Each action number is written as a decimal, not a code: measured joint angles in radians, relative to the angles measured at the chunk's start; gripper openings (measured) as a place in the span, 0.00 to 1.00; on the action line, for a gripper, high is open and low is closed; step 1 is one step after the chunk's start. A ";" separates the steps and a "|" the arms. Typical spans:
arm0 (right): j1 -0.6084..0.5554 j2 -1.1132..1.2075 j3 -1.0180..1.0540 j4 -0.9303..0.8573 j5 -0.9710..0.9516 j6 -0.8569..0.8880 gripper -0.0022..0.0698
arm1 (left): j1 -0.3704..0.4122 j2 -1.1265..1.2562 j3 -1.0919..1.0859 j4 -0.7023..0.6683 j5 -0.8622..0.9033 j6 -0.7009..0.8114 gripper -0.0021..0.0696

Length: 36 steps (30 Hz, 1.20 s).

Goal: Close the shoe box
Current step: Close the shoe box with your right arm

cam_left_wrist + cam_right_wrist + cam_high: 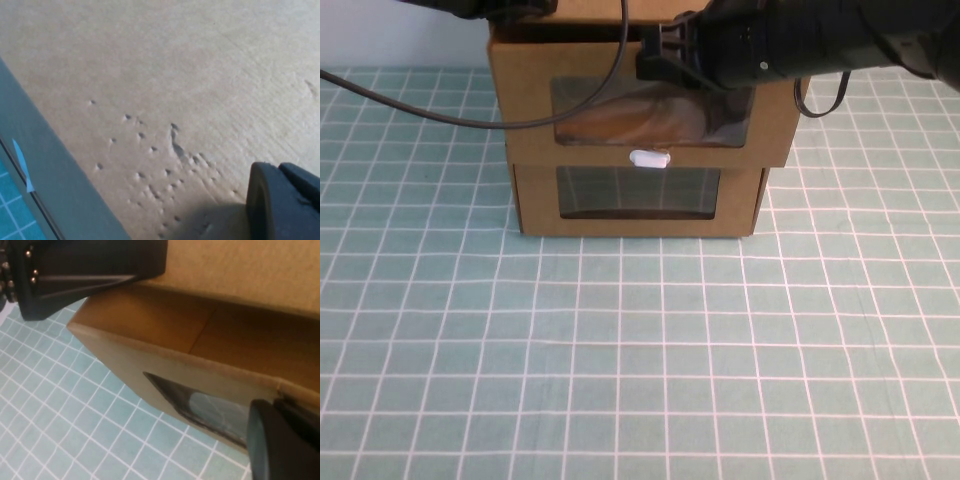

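Note:
The shoe box (525, 105) is the upper of two stacked cardboard boxes at the far middle of the table. Its drawer front has a clear window (640, 112) with a white pull tab (650, 158) below it, and it sticks out a little toward me over the lower box. My right gripper (665, 55) is at the top edge of that drawer front, right of centre; the right wrist view shows it (282, 442) against the front panel (150, 360), with the drawer gap open behind. My left gripper (510, 8) rests over the box's top at the left, close above bare cardboard (175, 75).
The lower like box (535, 205) carries the shoe box and stands on the green checked mat (620, 350). A black cable (440, 112) hangs from the left arm across the upper box's front. The left arm's gripper body (75, 270) shows in the right wrist view above the drawer.

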 joint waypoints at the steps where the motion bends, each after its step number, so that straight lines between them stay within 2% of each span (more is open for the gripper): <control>1: -0.002 0.002 0.000 0.003 0.000 0.000 0.01 | 0.000 0.000 0.000 0.000 0.000 0.000 0.02; 24: -0.006 0.133 -0.048 0.040 -0.209 -0.025 0.01 | 0.000 -0.001 0.000 -0.006 0.004 0.000 0.02; 36: -0.017 0.080 -0.115 0.021 0.014 -0.039 0.01 | -0.002 -0.036 0.004 0.022 0.014 0.007 0.02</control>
